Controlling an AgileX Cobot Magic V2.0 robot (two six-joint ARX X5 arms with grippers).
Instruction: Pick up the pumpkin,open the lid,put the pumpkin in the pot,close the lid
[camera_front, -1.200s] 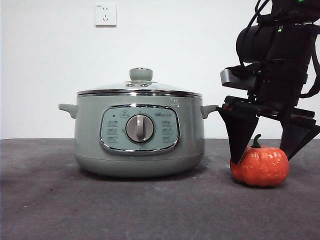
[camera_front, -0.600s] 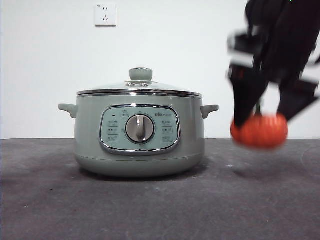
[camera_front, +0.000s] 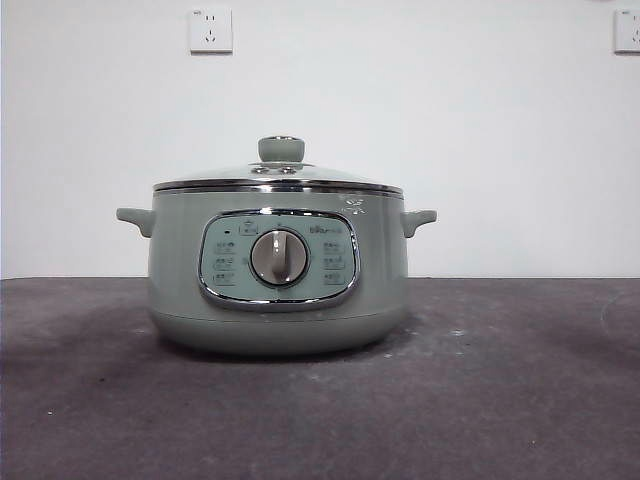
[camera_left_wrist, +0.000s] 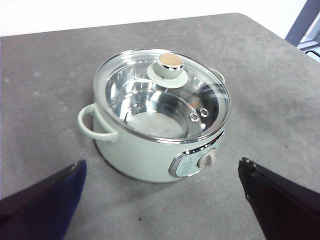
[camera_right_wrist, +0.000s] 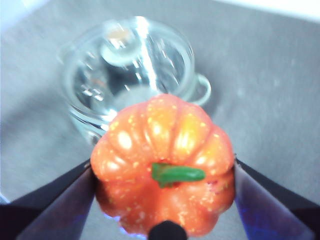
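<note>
I had the right gripper (camera_right_wrist: 162, 200) clamped on the pumpkin (camera_right_wrist: 162, 172), one black jaw against each flank, the green stem (camera_right_wrist: 177, 174) lying crosswise between them. Gripping across the ribbed sides seemed sensible to me: the stem stayed free and the round body could not easily roll out. The pumpkin hung clear of the bench, above and to one side of the pot (camera_right_wrist: 130, 75), which showed blurred beyond it in the right wrist view. It was high enough that the front camera showed neither the arm nor the pumpkin, only the cooker and the wall behind.

The left gripper (camera_left_wrist: 160, 195) had its jaws spread wide with nothing between them, looking down at the pot from off the cooker's front, since the dial faced that camera. I judged it was placed there to take the lid (camera_left_wrist: 162, 92) by its knob (camera_left_wrist: 170, 67), the one part a two-jaw tool could pinch.

The lid sat square on the pot's chrome rim, so the opening step was not yet done, and through the glass the steel bowl looked empty. The pot (camera_front: 278, 270) stood toward the middle of the bench (camera_front: 500, 400), well in from the front edge, its control panel (camera_front: 278, 258) turned to that edge and its handles pointing at the two ends. One rounded far corner of the bench showed in the left wrist view. I reckoned the pumpkin was kept aloft so it could go in once the lid lifted.
</note>
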